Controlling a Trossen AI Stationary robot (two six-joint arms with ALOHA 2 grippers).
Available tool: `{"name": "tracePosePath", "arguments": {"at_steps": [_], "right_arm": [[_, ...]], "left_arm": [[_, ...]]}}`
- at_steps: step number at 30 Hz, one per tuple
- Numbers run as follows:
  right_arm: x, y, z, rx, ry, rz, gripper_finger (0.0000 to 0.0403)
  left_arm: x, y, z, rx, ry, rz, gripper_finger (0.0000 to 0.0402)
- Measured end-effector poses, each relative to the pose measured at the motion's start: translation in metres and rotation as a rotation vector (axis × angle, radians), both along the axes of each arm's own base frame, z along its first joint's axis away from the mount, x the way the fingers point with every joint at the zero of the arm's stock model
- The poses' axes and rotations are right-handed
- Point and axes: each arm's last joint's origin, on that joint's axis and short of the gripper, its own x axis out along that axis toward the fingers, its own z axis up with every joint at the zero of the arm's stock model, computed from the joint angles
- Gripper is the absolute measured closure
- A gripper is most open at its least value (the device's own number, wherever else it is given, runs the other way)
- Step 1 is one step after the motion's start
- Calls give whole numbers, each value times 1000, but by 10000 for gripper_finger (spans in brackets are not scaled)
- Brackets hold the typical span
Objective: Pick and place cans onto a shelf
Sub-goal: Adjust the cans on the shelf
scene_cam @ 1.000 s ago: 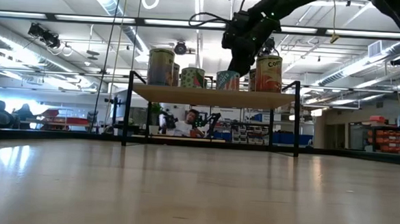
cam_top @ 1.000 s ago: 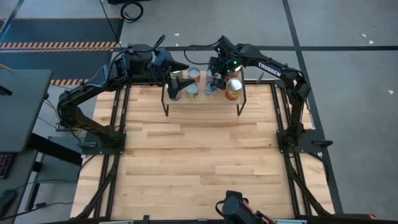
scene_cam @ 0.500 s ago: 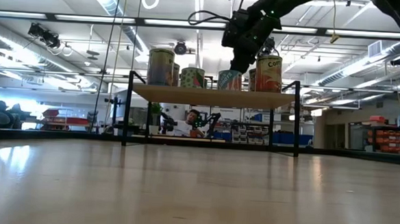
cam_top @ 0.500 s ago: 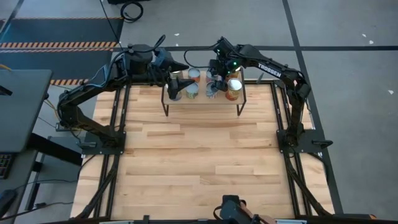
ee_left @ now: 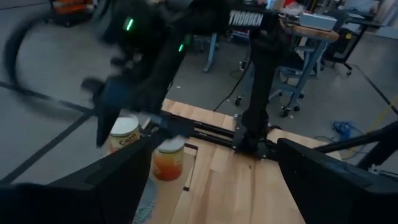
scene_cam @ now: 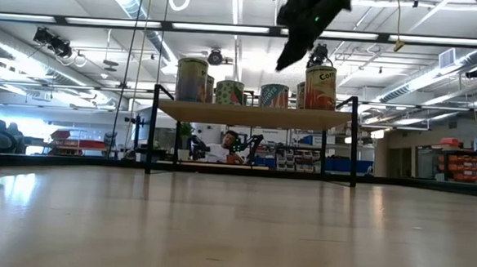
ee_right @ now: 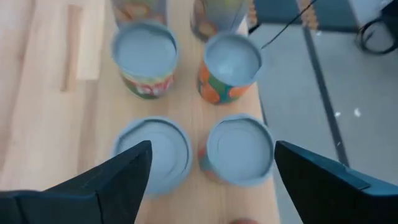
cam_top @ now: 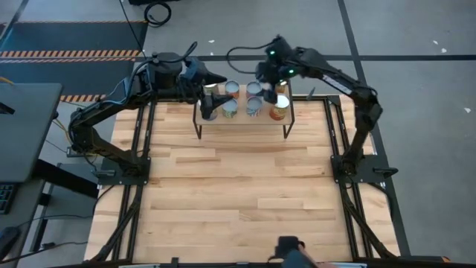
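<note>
While hovering directly over the small cylindrical silver-topped cans (ee_right: 144, 53) with orange, blue and green labels, grips none of them: dark two-finger right gripper (ee_right: 211, 152), jaws wide apart and empty, seemingly held high so as not to topple the group. Waits at the 9 o'clock end of the small raised light-wood shelf (cam_top: 253, 121) on thin black legs, at the table's 12 o'clock edge, carrying all visible cans: dark left gripper (ee_left: 214, 162), jaws likewise spread and empty, probably parked to leave room. Cannot count the cans for sure, with arms covering some from overhead and front ones masking back ones at table level.
</note>
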Motion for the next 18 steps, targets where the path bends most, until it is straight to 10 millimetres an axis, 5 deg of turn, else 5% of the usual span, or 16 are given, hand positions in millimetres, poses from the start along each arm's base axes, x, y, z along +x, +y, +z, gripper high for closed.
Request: {"name": "tracePosePath", "arguments": {"at_steps": [6,13,18], "right_arm": [[-46,15,33,-5,-24,-43,56],[-77,19,17,107,15,-63,56],[-81,21,0,57,27,-26,56]], "left_arm": [[0,0,1,9,-9,-10,54],[0,0,1,18,-7,-13,54],[0,0,0,49,8,-17,54]]}}
